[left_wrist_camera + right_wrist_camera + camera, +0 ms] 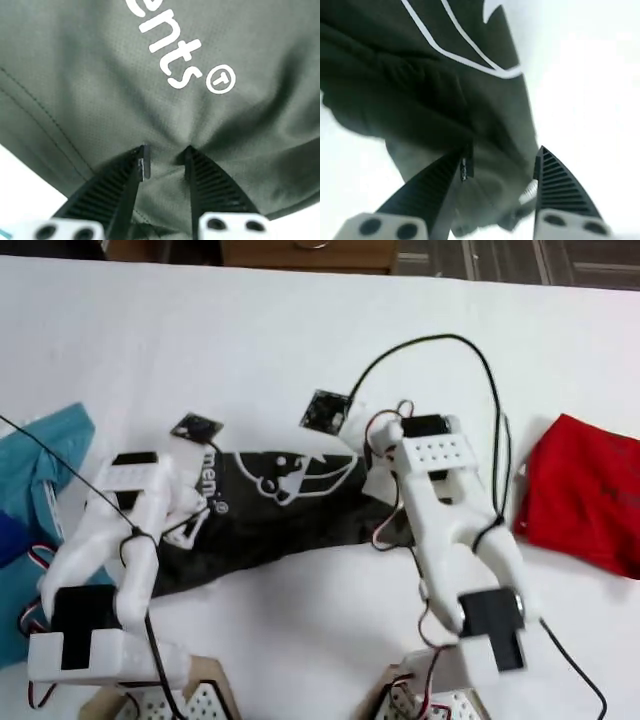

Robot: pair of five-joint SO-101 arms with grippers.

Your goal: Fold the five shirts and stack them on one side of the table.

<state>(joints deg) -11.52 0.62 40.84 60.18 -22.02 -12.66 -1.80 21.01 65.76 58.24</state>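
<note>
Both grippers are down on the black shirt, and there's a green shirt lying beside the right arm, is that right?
Not quite. The high view shows a red shirt beside the right arm, not a green one. The rest holds: the left gripper and the right gripper are both at the black shirt.

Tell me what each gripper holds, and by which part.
The left gripper is partly open, pinching nothing, on the dark shirt beside its white lettering. The right gripper is open over that shirt's edge, holding nothing.
</note>
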